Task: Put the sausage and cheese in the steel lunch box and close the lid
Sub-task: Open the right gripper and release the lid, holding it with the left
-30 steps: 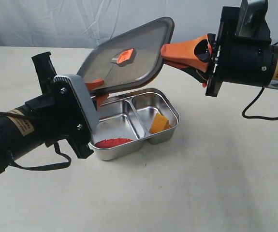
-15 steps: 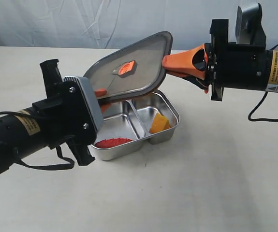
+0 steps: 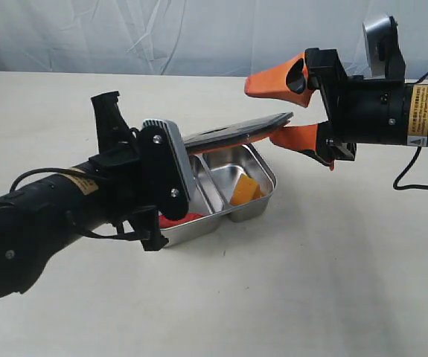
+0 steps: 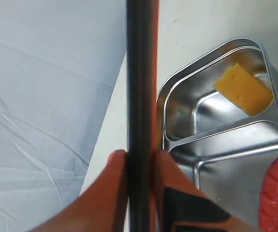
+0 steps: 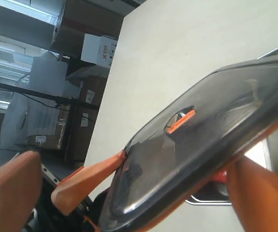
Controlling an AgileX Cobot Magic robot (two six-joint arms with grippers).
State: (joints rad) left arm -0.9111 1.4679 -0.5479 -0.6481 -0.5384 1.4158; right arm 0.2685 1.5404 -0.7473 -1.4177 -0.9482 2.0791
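Note:
The dark see-through lid [image 3: 236, 131] hangs almost level just above the steel lunch box [image 3: 264, 195]. My left gripper [image 3: 187, 145] is shut on the lid's left edge; in the left wrist view both orange fingers [image 4: 114, 186] press the edge-on lid [image 4: 139, 72]. My right gripper [image 3: 279, 108] is open, its fingers spread above and below the lid's right end. The lid [image 5: 211, 125] with its orange valve tab [image 5: 181, 121] lies between them. The cheese [image 3: 245, 190] sits in the smaller compartment. The sausage [image 3: 178, 219] lies in the larger one, partly hidden by my left arm.
The lunch box stands mid-table on a pale tabletop [image 3: 310, 297]. A white cloth backdrop [image 3: 199, 30] hangs behind. The left arm's black body [image 3: 65, 216] stretches across the front left, and the right arm [image 3: 392, 111] reaches in from the right.
My right gripper has opened and let go of the lid. The lid has swung down from a steep tilt to nearly level over the box, held by the left gripper alone.

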